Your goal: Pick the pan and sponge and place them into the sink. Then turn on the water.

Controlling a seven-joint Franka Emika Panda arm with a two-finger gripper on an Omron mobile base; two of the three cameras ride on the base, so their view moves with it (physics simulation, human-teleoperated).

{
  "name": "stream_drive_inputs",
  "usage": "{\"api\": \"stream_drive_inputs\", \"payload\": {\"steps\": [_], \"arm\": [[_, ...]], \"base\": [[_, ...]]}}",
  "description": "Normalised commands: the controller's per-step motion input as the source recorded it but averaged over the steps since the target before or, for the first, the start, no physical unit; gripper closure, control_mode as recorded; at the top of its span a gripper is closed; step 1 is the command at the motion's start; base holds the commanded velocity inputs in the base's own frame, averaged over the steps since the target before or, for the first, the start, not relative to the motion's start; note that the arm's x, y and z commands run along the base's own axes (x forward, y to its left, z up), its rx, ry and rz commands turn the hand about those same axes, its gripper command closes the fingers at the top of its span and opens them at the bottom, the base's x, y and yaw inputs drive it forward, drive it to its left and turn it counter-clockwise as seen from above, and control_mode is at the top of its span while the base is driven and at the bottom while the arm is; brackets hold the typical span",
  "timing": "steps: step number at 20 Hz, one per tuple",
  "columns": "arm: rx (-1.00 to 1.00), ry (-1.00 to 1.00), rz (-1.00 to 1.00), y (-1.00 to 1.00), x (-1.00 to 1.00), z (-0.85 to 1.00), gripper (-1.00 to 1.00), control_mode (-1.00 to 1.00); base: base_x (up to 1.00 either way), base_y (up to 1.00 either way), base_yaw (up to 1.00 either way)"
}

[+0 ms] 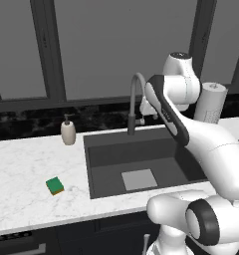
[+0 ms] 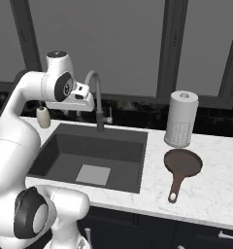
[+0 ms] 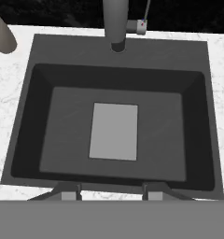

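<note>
The dark reddish-brown pan (image 2: 182, 163) lies on the marble counter right of the sink, its thin handle (image 2: 175, 187) pointing toward the front edge. Left of the sink, the green and yellow sponge (image 1: 55, 186) rests on the counter near the front. The dark grey sink (image 1: 106, 149) (image 2: 65, 146) (image 3: 39, 116) has a light grey patch on its floor and nothing else in it. My gripper (image 3: 111, 191) hangs high over the basin, looking straight down, fingers apart with nothing between them. No water falls from the grey gooseneck faucet (image 1: 135, 99) (image 2: 96, 97).
A beige soap dispenser (image 1: 68, 132) (image 2: 43, 117) stands left of the sink's back left corner. A white paper towel roll (image 2: 181, 119) (image 1: 211, 102) stands just behind the pan. Dark windows rise behind the counter.
</note>
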Motion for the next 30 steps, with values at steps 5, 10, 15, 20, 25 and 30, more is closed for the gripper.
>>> {"api": "stream_drive_inputs", "payload": {"steps": [5,10,15,20,25,30], "arm": [[0.00,0.00,0.00,-0.05,0.00,0.00,-1.00,-1.00],[0.00,0.00,0.00,-0.67,-0.01,0.00,-1.00,-1.00],[0.00,0.00,0.00,-1.00,-0.19,-0.02,-1.00,-1.00],[0.00,0.01,-0.01,-1.00,-0.11,-0.08,-1.00,-1.00],[0.00,0.00,-0.04,-0.96,-0.01,-0.42,-1.00,-1.00],[0.00,0.00,-0.02,-0.78,-0.02,-0.23,-1.00,-1.00]], "base": [[0.00,0.00,0.00],[0.00,0.00,0.00],[0.00,0.00,0.00],[0.00,0.00,0.00],[0.00,0.00,0.00],[0.00,0.00,0.00]]}}
